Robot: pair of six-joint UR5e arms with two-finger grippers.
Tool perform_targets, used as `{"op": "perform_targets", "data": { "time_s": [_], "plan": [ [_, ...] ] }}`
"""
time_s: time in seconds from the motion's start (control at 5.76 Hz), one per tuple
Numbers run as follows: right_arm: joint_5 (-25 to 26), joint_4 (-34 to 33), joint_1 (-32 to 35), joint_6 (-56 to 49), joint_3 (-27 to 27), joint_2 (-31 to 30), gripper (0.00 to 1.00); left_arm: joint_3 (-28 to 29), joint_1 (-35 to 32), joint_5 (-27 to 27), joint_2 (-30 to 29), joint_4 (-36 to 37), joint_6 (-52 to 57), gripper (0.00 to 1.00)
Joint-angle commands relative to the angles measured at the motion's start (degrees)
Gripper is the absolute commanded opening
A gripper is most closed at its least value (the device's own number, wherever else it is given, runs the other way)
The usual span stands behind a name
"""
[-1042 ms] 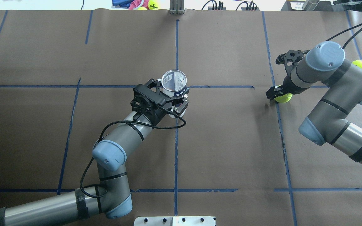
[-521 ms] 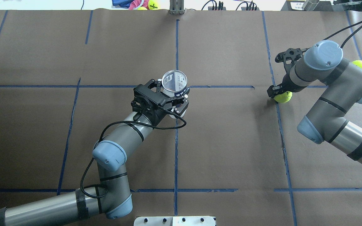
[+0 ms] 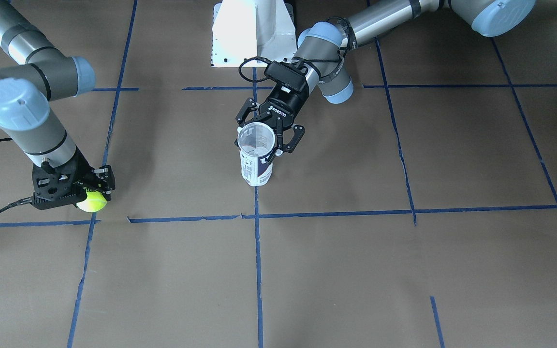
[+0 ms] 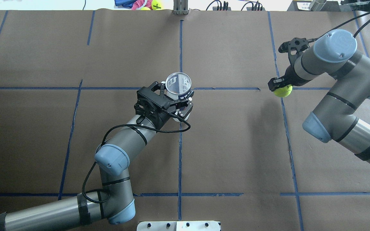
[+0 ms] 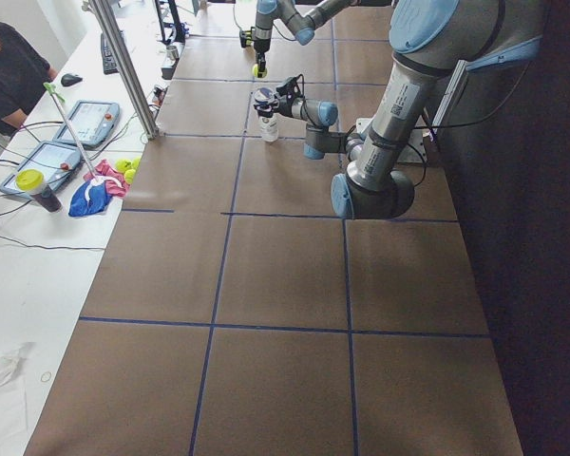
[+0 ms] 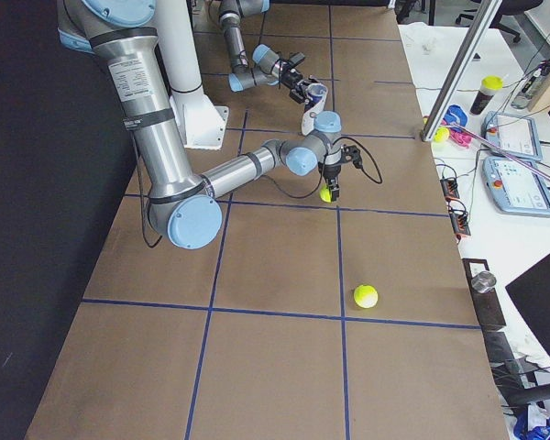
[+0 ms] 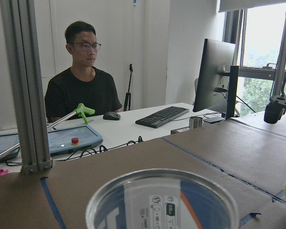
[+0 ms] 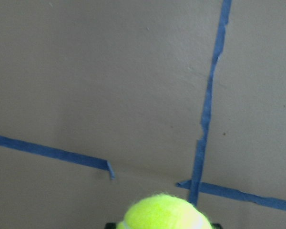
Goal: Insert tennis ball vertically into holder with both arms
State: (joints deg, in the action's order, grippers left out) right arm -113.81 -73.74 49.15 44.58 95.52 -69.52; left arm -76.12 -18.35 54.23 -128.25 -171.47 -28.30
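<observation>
The taped table (image 4: 236,144) is bearing the work. The left gripper (image 3: 266,137) is clamping the holder (image 3: 255,169), which is standing upright near centre. The right gripper (image 3: 90,192) is pinching the tennis ball (image 3: 93,203), well apart from the holder, toward the robot's right.

place: robotics lab | evidence: tape-gridded table (image 4: 236,144); teach pendants (image 6: 522,188); operator (image 7: 83,81) beside monitor (image 7: 212,71), keyboard (image 7: 163,116)

Brown paper (image 4: 236,144) sheeting, marked into squares with blue tape (image 4: 180,154). Grey metal post (image 7: 26,86) at its far edge. Beyond, a white desk (image 7: 128,126) with keyboard (image 7: 162,116), mouse (image 7: 111,115) and dark monitor (image 7: 213,76). White walls (image 7: 152,43) behind; daylight through a tall window (image 7: 262,43).
</observation>
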Motion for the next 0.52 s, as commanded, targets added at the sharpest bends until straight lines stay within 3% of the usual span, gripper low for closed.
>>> {"op": "perform_targets", "data": {
  "time_s": [0.0, 0.35],
  "plan": [
    [-3.25, -0.26, -0.28, 14.4, 5.52, 5.33, 0.08, 0.01, 0.51, 0.0, -0.07, 0.0, 0.0, 0.83],
    [-5.02, -0.35, -2.21, 32.94, 13.25, 10.6, 0.08, 0.01, 0.51, 0.0, -0.16, 0.0, 0.08, 0.83]
  ]
}}
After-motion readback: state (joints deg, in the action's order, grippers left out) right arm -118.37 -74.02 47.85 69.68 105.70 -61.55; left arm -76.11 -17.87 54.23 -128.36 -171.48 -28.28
